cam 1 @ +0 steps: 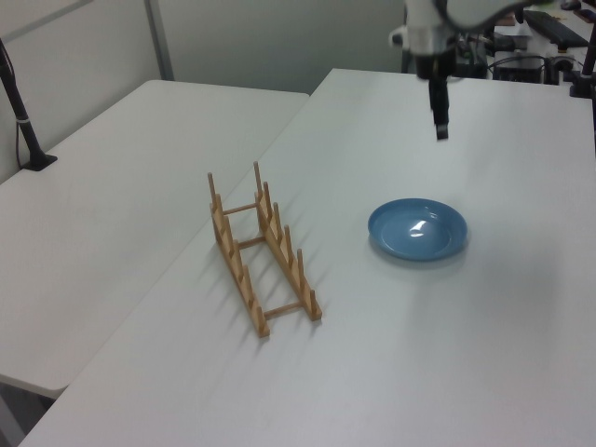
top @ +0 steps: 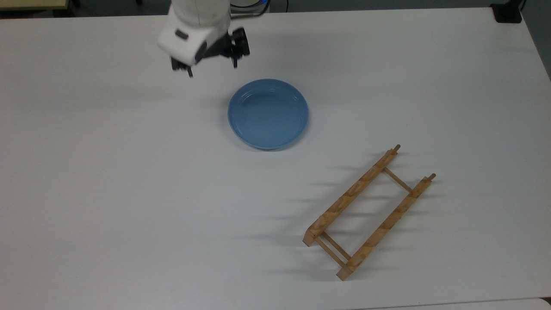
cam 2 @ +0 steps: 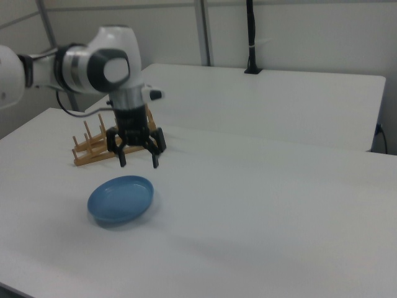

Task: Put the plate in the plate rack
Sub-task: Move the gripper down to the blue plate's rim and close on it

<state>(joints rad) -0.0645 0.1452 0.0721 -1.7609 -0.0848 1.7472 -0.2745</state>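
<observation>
End effector: black two-finger end effector (top: 211,66) on the white arm, pointing down, raised above the white counter (top: 107,193).
End effector state: released; the two fingers stand spread apart with nothing between them, plainest in the right view (cam 2: 138,158).
Task object: round, shallow light-blue plastic plate (top: 268,113) with a raised rim, lying flat on the counter, open side up.
Destination: small light-brown wooden plate rack (top: 368,212) of two notched rails with upright pegs and thin dowel crossbars; no plate in it.
Key relation: in the top view the plate lies down and to the right of the end effector, near but apart; the end effector hangs outside the rim, not over the plate.
Cross-check: in the left view the end effector (cam 1: 440,126) is above the plate (cam 1: 417,229); in the right view it sits above the plate (cam 2: 120,199), between it and the rack (cam 2: 93,146).
Long axis: the plate is round and has none; the rack's rails run diagonally in the top view, lower left to upper right.
Rack offset: well apart from the plate, toward the top view's lower right.
Judged step: approach, with no contact yet. A flat plate likely calls for a grip on the rim, so the nearer rim edge, toward the top view's upper left, looks the natural target.
Risk: a shallow rim may slip from the fingers.
</observation>
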